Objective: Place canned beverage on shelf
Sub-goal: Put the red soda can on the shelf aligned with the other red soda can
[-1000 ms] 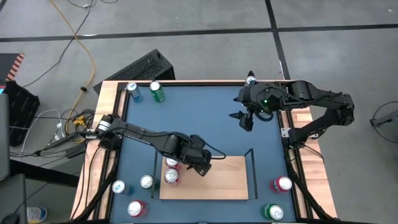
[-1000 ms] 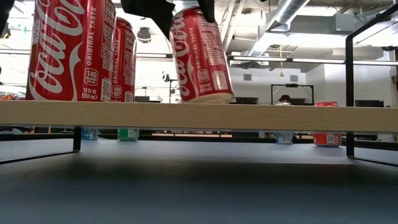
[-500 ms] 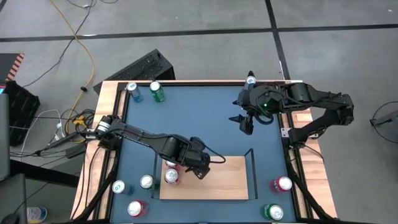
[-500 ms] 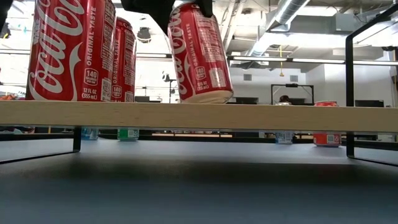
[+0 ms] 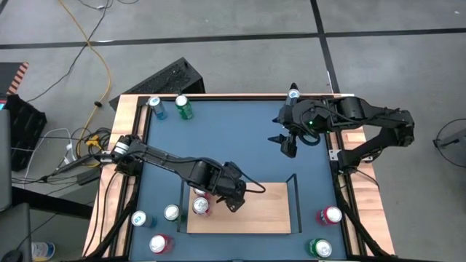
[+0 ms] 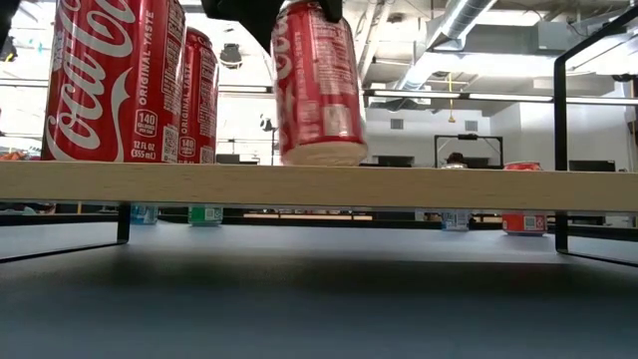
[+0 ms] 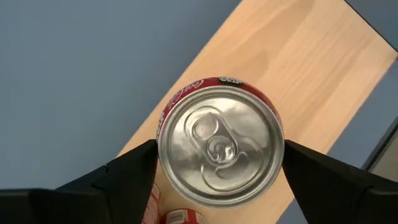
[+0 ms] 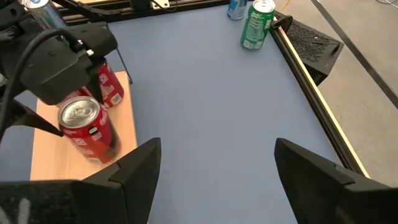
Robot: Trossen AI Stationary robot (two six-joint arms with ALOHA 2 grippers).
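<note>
Two cans already stand on the shelf (image 5: 269,207) under the left gripper (image 5: 231,198). From table height, a third can (image 6: 317,85) is upright just above the shelf. The left wrist view shows fingers (image 7: 127,171) apparently released, so lifting away comes next. The right gripper (image 8: 214,180) waits open.

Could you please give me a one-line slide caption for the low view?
Left gripper setting a red cola can onto the light-wood shelf beside two upright red cans.

Most of the shelf (image 5: 269,207) lies bare toward its black rail (image 5: 296,200). Three red cans (image 5: 199,206) and the left gripper (image 5: 234,198) crowd its other end.
</note>
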